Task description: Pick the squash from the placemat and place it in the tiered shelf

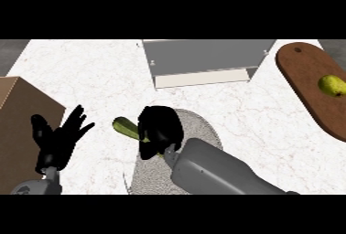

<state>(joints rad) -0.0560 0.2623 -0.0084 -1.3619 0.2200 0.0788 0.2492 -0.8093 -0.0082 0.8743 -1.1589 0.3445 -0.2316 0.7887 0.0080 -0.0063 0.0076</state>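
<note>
head view: the grey tiered shelf (202, 57) stands at the far edge of the desk (88, 68), near the middle, its pale lower tier facing the near side. a brown wooden board (300, 77) lies along the right edge with a yellow-green pear (331, 85) on it. a brown box (24, 114) sits at the left edge, cut off by the view.

the desk is white marble. a grey oval placemat (206, 130) lies near the near edge, partly hidden by the right forearm. the right hand (162, 125) is curled round the green squash (125, 127) at the placemat's left edge; one end pokes out to the left, the rest is hidden. whether the squash touches the mat cannot be told. the left hand (59, 139) rests beside the box, fingers spread and up.
</note>
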